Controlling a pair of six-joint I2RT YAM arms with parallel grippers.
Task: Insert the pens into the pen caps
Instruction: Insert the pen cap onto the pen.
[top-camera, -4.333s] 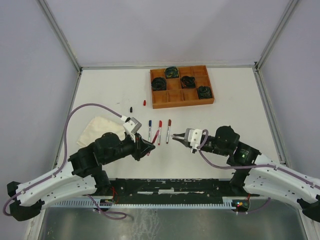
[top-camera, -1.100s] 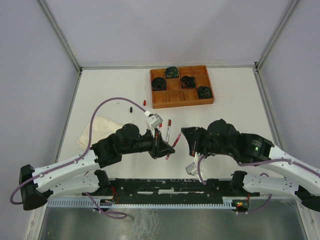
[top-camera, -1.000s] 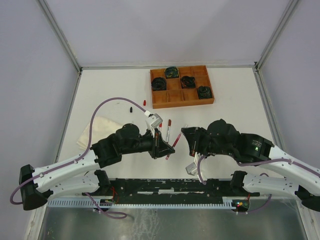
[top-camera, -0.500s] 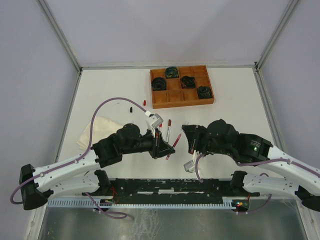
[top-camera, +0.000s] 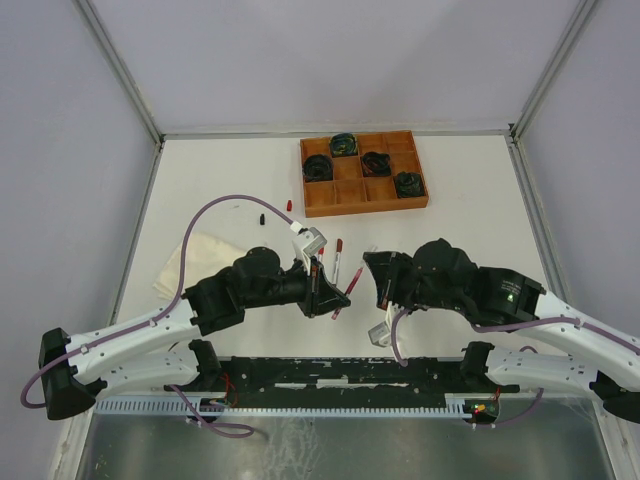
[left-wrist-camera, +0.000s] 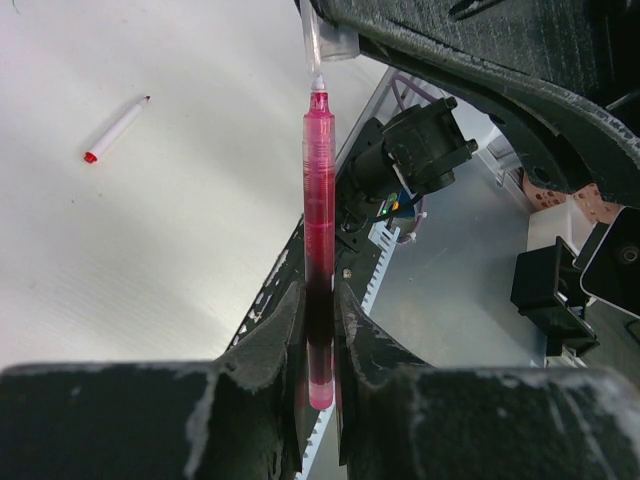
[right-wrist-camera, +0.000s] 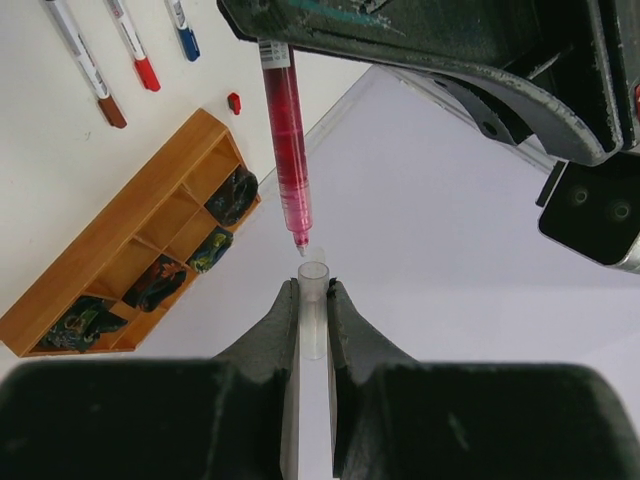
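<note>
Over the table (top-camera: 220, 190), with a red pen (left-wrist-camera: 318, 180) pinched in the left gripper (left-wrist-camera: 318, 300) and a clear cap (right-wrist-camera: 312, 315) in the right gripper (right-wrist-camera: 312, 295), tip just short of mouth, the axes are best lined up before being pressed together.

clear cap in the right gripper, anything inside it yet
Nothing visible inside. The tip of the red pen sits just off the mouth of the clear cap, not in. Its lower part is covered by the right gripper.
</note>
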